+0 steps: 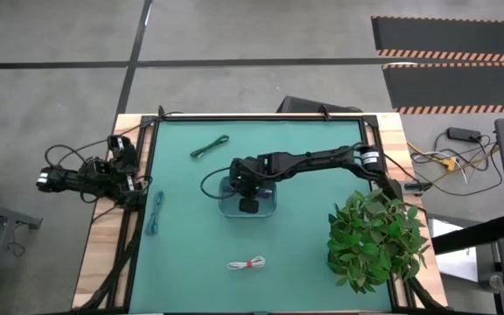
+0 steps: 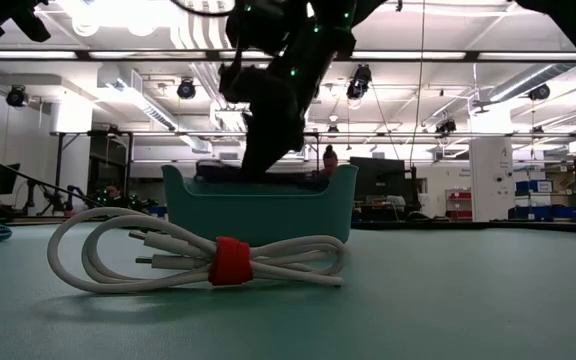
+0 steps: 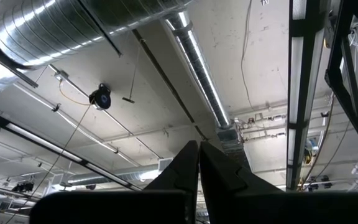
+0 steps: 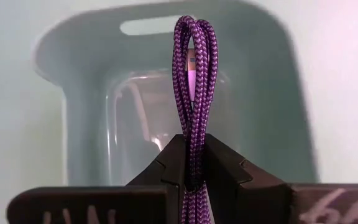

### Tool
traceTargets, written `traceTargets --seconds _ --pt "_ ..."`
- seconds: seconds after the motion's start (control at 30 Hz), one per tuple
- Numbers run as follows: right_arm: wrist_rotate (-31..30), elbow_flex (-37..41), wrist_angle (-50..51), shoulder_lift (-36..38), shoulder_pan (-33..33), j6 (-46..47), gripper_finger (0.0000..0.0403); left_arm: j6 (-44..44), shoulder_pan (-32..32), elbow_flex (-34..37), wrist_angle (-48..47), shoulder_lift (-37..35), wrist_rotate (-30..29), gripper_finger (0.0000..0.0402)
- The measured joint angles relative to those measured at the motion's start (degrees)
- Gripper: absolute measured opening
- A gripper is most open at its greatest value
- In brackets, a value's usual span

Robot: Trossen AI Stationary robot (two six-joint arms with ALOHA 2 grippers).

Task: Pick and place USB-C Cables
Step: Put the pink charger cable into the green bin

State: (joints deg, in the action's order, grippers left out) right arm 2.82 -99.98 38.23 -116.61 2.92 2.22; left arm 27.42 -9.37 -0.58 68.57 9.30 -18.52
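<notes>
Right gripper (image 4: 191,163) clenched on one braided purple cable bundle (image 4: 193,74) above the pale tray (image 1: 269,208). Three bundles lie on the counter (image 1: 322,262): green (image 1: 209,147), teal (image 1: 155,213), white (image 1: 247,263). Left gripper (image 3: 199,171) clenched, empty.

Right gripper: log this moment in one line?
right gripper shut on purple cable | over tray | left gripper shut, parked off-table | green, teal, white cables remain

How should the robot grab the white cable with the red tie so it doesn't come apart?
Best to pinch the white coiled cable bundle right at its red tie, coming straight down from above. It lies flat on the green table top with open space around it, and the tie squeezes all the loops together at the narrow middle, so one grip there should probably lift the whole bundle.
</notes>
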Motion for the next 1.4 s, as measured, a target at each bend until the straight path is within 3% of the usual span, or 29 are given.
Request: traceTargets --seconds 1.4 --pt "-5.89 0.07 -0.82 -5.67 -0.17 -5.44 0.0033 0.03 -0.02 0.01 -0.02 -0.07 0.0 0.0001"
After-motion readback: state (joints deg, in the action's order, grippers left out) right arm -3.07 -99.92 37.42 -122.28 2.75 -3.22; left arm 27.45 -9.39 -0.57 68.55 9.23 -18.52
